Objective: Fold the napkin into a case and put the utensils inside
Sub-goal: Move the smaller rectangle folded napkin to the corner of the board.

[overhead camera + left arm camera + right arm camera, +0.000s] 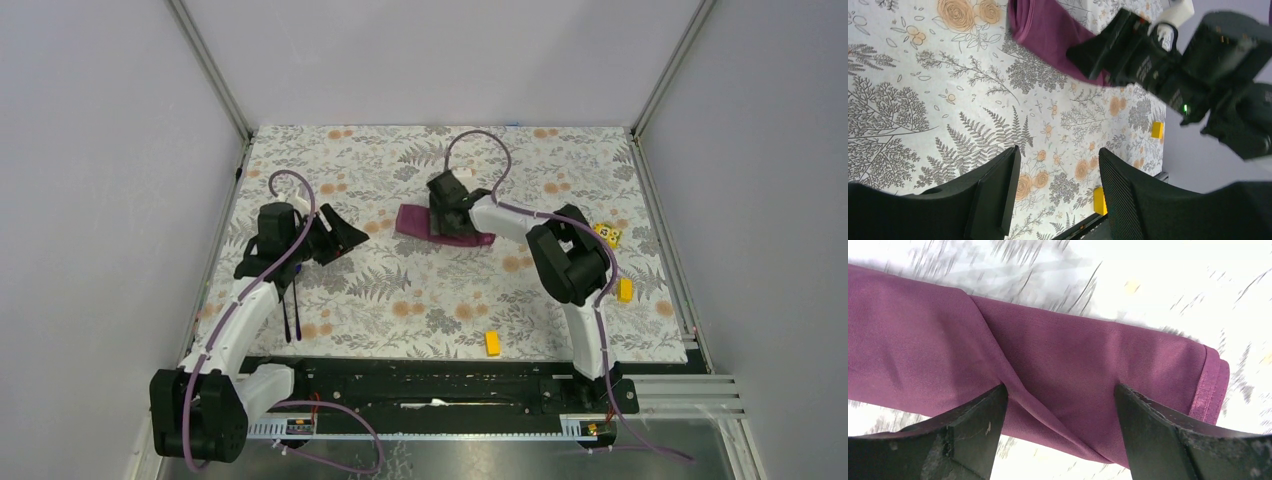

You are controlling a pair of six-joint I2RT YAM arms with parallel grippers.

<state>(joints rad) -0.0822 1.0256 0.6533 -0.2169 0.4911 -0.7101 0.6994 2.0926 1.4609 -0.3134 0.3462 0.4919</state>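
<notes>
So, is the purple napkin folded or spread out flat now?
Folded. The napkin lies as a narrow band, and the right wrist view shows one layer overlapping another along a diagonal crease.

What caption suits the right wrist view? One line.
Open right end effector poised over the folded plum napkin.

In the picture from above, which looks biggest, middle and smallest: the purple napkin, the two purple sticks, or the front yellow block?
Biggest: napkin, though the right gripper hides part.
Middle: sticks, long but very thin.
Smallest: yellow block.
</notes>
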